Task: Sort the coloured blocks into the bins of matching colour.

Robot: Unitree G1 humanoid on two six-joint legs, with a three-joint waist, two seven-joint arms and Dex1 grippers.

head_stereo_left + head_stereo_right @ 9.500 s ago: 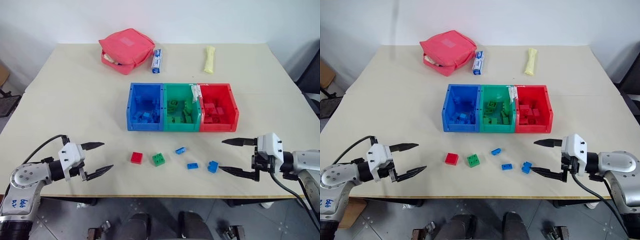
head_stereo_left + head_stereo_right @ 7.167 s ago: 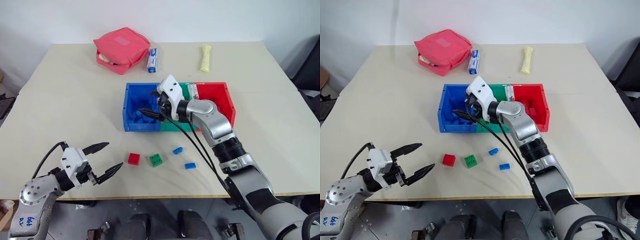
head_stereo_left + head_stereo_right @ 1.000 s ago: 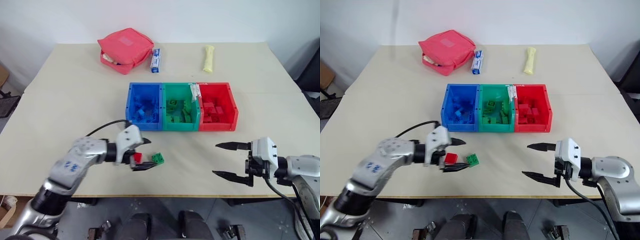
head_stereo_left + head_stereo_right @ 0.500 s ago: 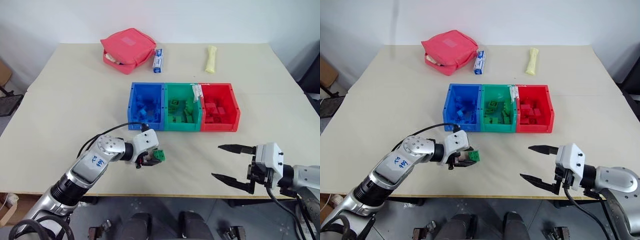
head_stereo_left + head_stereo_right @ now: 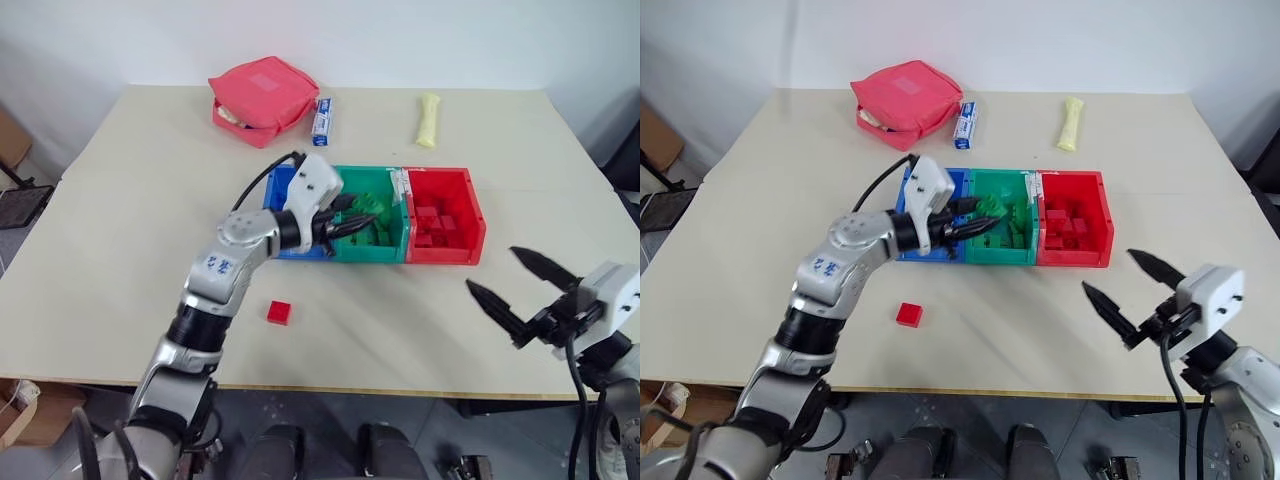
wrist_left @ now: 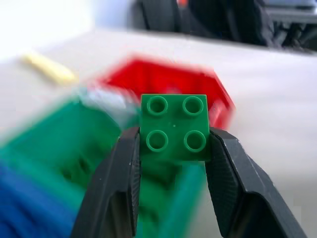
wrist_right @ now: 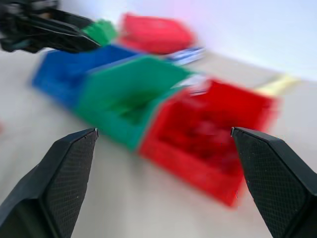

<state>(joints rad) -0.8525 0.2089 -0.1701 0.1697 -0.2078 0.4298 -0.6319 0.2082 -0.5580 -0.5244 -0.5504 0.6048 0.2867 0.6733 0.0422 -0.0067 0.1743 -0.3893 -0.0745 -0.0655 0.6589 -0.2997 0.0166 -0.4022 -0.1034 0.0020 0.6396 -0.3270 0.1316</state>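
Green four-stud plastic brick [image 6: 174, 128] is pinched by left gripper [image 6: 173, 148] over green bin [image 5: 392, 250]; right gripper [image 5: 520, 290] is held wide, empty.

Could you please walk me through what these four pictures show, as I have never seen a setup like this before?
This is a two-armed humanoid robot sorting toy bricks by colour. The two wide pictures come from cameras on its head, looking down at a table. The two close-ups come from cameras on its wrists. The left gripper is shut on a green block above the green bin, which sits between the blue bin and the red bin. The right gripper hangs open near the table edge. A red block lies loose. Behind are a pink pouch, a small box and a yellow roll.
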